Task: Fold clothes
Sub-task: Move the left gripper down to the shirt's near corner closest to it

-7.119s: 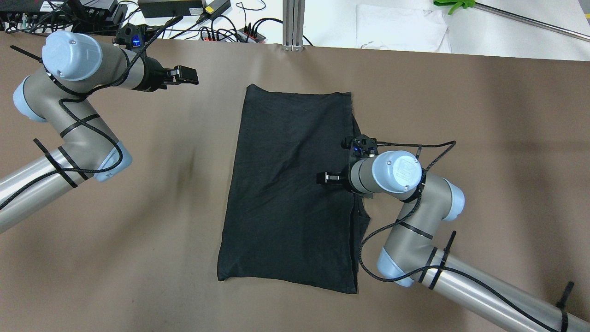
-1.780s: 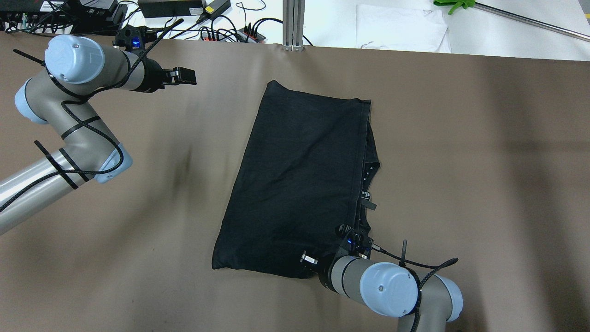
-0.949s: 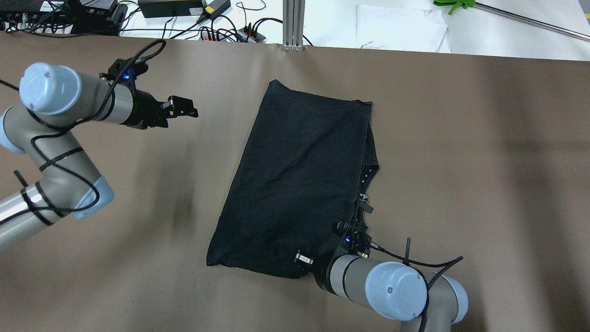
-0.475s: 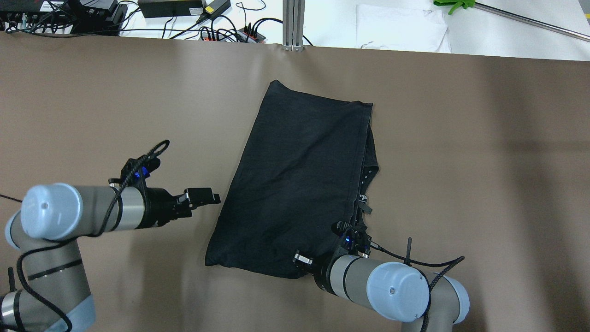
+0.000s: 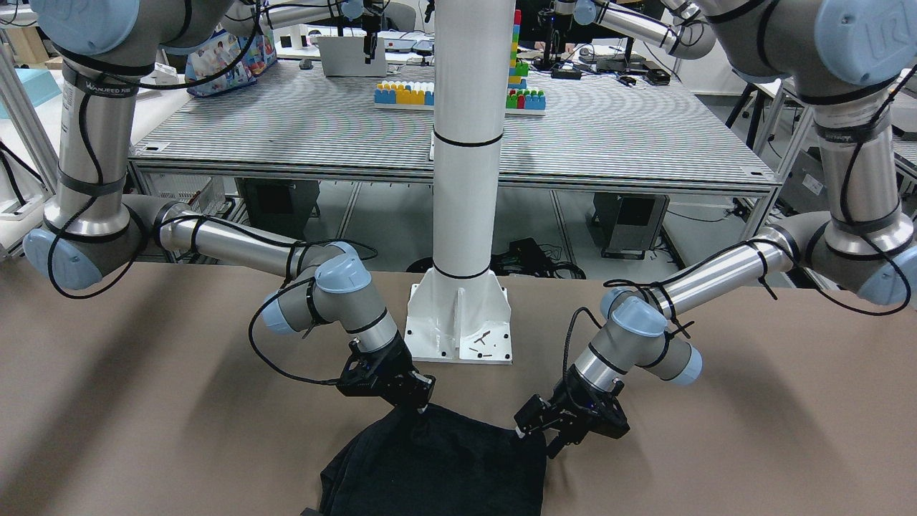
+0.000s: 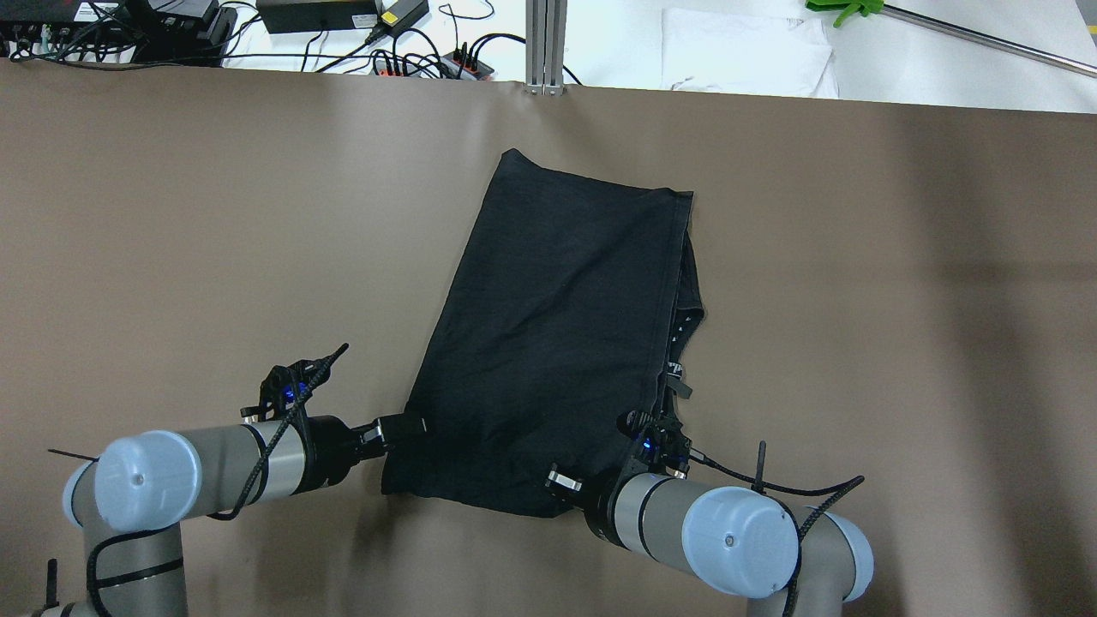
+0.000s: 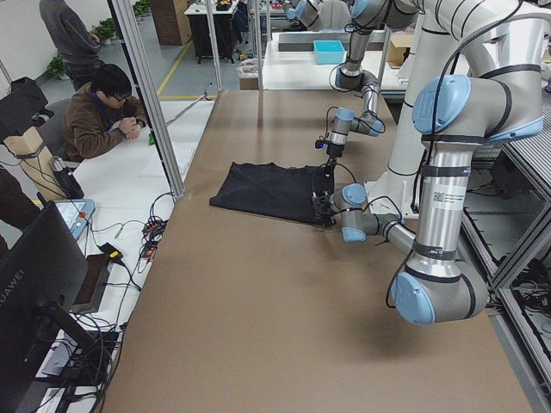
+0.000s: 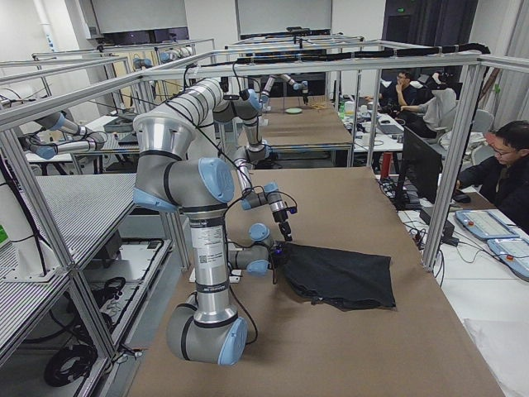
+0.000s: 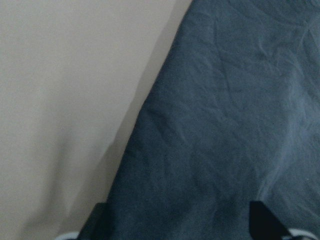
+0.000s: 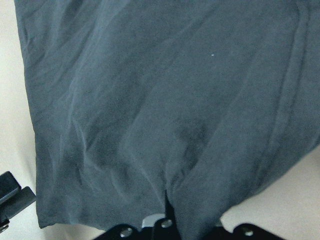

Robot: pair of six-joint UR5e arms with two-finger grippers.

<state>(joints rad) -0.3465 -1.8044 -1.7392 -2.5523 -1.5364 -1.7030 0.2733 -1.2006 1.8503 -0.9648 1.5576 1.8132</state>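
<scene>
On the desk (image 6: 857,300) the clothes (image 6: 557,326) lie flat, folded lengthwise. Our right jaws are clenched on the near hem. Our left jaws, spread apart, straddle the other near corner, probably so that both ends lift together.

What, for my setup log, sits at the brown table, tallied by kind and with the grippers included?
black garment: 1
grippers: 2 (left gripper, right gripper)
white pillar base: 1
Total: 4
</scene>
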